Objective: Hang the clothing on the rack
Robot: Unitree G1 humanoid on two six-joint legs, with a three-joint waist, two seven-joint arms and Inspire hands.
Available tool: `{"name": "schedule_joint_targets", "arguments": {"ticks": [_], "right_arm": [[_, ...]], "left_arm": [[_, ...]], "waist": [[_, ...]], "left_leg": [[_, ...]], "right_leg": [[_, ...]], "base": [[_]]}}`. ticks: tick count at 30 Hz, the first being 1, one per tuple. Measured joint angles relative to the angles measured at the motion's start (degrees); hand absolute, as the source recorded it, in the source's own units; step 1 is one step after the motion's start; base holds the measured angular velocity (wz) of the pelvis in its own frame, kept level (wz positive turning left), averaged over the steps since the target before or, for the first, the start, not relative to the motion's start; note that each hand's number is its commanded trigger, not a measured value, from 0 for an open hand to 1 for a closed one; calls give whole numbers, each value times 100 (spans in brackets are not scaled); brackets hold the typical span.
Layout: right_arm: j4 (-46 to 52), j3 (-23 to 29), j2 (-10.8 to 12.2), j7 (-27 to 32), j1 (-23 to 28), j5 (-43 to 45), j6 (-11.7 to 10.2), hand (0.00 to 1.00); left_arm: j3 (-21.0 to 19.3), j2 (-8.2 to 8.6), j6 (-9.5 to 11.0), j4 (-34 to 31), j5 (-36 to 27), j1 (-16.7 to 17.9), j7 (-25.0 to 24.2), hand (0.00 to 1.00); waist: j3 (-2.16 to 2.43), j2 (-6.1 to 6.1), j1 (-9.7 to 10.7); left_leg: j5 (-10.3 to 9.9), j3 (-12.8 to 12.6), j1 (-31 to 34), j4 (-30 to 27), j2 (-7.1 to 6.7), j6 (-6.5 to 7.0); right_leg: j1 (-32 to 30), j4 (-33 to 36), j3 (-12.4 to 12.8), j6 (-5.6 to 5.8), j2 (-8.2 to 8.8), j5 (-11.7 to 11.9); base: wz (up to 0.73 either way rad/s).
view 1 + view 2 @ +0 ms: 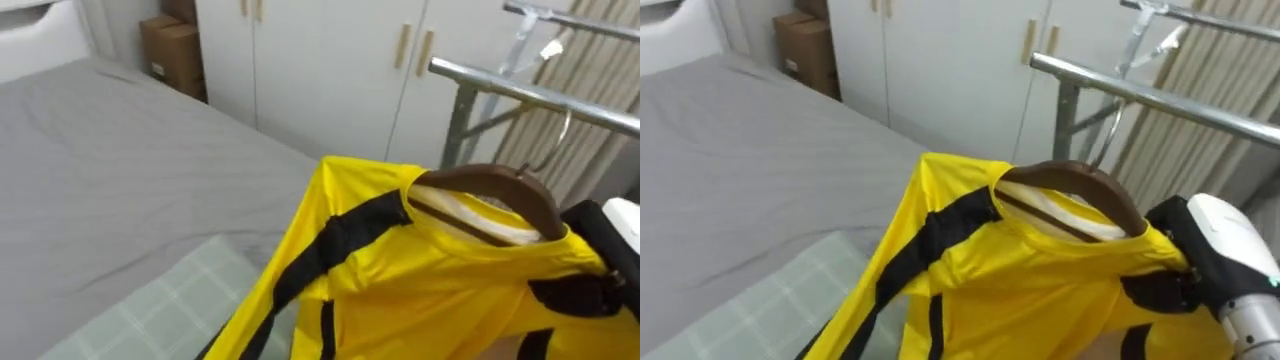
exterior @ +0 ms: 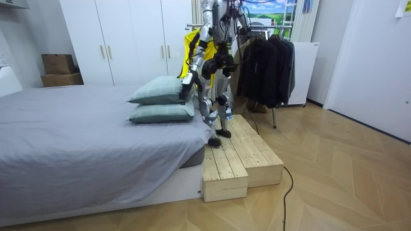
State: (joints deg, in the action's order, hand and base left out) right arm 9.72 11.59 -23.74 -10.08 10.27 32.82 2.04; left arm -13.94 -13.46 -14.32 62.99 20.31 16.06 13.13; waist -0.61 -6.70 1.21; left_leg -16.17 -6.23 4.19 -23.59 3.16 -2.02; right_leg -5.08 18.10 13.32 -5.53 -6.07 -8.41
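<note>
One yellow shirt (image 1: 420, 290) with black stripes, low and right of the middle in the eye views. Hung on one brown hanger (image 1: 490, 185), with the neck of the shirt wrapped round it. One thin metal hook (image 1: 558, 135) on top of the hanger, just under the near bar.

Two shiny metal bars at the upper right: the near bar (image 1: 520, 92) and a far bar (image 1: 570, 20) above and behind it.

At the right edge, the right hand (image 1: 1215, 240), black and white, clamped on the shoulder of the shirt, with dark fingers curled onto the yellow cloth.

Low by the pillows in the room view, a dark bit that may be the left hand (image 2: 187, 90). Too small to tell how it is set.

One grey bed (image 1: 120, 180) across the left side. Two green pillows (image 2: 164, 90) stacked on it in the room view. One of them at the bottom left in the eye views, beside the hanging shirt.

One white wardrobe (image 1: 320, 70) at the top middle. Two brown boxes (image 2: 58, 63), one on the other, at the upper left of the room view.

Two wooden steps (image 2: 225, 170) side by side next to the bed, under the robot's feet. A row of dark clothes (image 2: 266, 64) on the rack, right of the robot.
</note>
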Motion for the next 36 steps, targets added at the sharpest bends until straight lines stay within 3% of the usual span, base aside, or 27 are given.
{"name": "schedule_joint_targets", "arguments": {"ticks": [1,3,4,6,9,11,13,19,21,24,30,36], "right_arm": [[6,-45,-12,11,-3,23,40,100],[28,-83,-5,55,-4,136,112,100],[27,-93,57,59,1,176,167,100],[27,-83,142,60,50,188,171,100],[27,-83,180,133,50,224,173,100],[27,-83,185,176,50,223,174,100],[27,-80,184,192,41,216,198,100],[17,-86,179,170,-94,483,330,100],[-5,-90,180,163,-153,488,382,100],[-5,-100,176,101,-202,400,384,100],[3,-161,174,-51,-465,194,405,100],[273,-379,174,-325,-592,169,413,100]], "left_arm": [[-78,60,-112,0,1,0,0,0],[-164,168,-250,1,0,-1,-1,0],[-167,181,-305,3,-7,0,-1,0],[-160,185,-395,4,-12,1,10,0],[-147,203,-411,4,-11,-1,63,0],[-137,200,-410,0,1,-17,181,0],[-136,180,-403,-2,1,-89,323,0],[-153,78,-47,-7,-4,-333,638,0],[-153,64,14,-30,-3,-460,665,0],[-138,14,225,-69,-26,-466,695,0],[-63,21,368,-65,-266,-308,762,0],[-41,37,507,-7,-294,-261,767,0]], "waist": [[0,65,-9],[-3,215,39],[-18,251,93],[-22,240,226],[-25,234,382],[-25,236,427],[-26,234,507],[-52,231,314],[-68,254,209],[-72,222,-47],[-65,221,-146],[-39,194,-261]], "left_leg": [[72,213,18,392,-23,-69],[176,446,3,733,-82,-53],[425,506,0,851,-97,-2],[580,328,-1,922,-93,44],[591,152,-39,937,-170,100],[603,56,-83,1013,-160,120],[607,-38,-101,1043,-142,130],[610,-655,-389,1286,-38,163],[578,-868,-436,1295,12,140],[500,-1122,-512,1305,24,93],[491,-1164,-571,1425,50,68],[465,-1171,-590,1455,52,69]], "right_leg": [[-29,-66,242,37,-70,70],[-129,-66,523,97,-216,124],[-258,-22,666,143,-286,143],[-330,-48,691,209,-275,178],[-363,-68,823,285,-252,185],[-339,-159,887,367,-254,193],[-340,-204,949,370,-264,234],[-386,-137,1182,364,-355,254],[-443,-130,1051,336,-354,277],[-695,-12,-153,223,-27,277],[-585,-157,148,214,-164,300],[-558,-248,30,214,-140,315]], "base": [[-115],[-97],[-78],[-49],[-28],[-23],[-19],[-44],[-44],[-49],[-16],[-2]]}}
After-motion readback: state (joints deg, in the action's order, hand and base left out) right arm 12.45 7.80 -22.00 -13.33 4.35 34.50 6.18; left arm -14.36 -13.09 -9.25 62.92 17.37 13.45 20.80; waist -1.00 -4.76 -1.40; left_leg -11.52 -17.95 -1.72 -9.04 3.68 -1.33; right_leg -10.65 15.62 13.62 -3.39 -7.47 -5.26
